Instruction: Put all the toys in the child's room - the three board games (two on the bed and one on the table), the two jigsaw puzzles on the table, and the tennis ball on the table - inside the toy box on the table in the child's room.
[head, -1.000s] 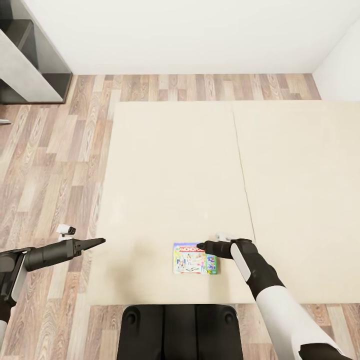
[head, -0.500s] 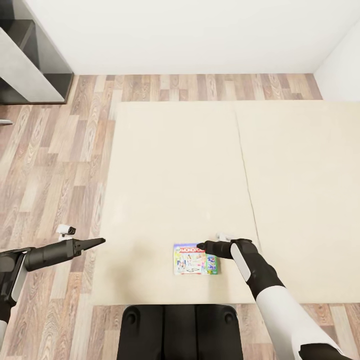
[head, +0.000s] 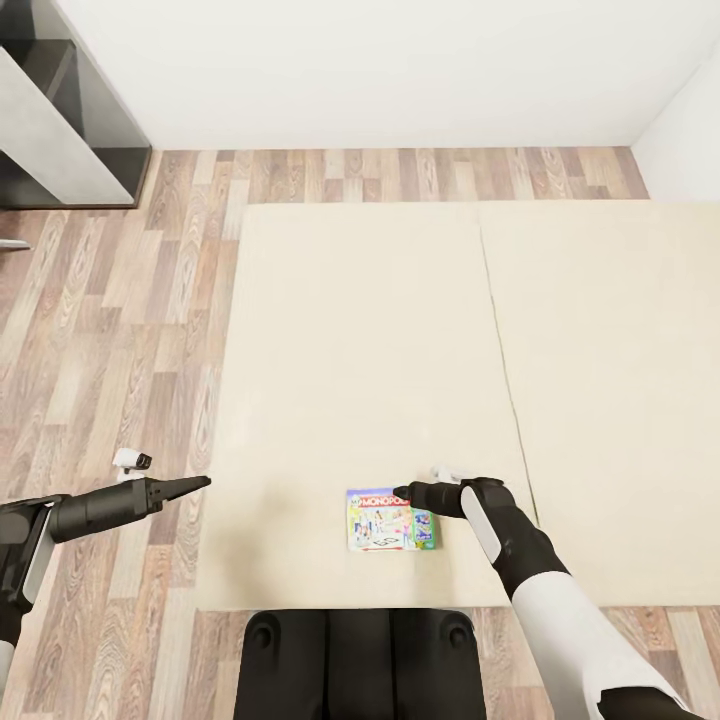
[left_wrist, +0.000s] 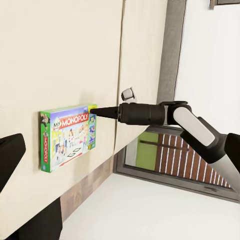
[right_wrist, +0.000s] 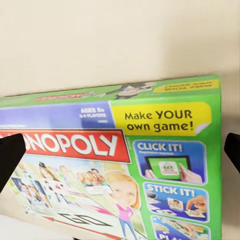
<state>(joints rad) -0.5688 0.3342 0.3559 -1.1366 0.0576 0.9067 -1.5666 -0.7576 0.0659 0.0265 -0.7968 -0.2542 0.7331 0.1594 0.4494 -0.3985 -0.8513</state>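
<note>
The white-blue board game with the green edge lies flat on the beige bed, near the bed's front edge and just ahead of the robot's base. The right gripper reaches over the box's far edge; in the right wrist view the box top sits between the two dark fingers, which stand wide apart at the picture's two sides, so these fingers are spread around the box, and it moves along with the gripper. From the left wrist view the right arm's tip looks to be at the box's upper corner, touching it. The step in hand seems to be moving this box, already taken hold of, along the bed as the base moves left. The left gripper hangs over the floor beside the bed, well apart from the box, its fingers wide apart and empty.
</note>
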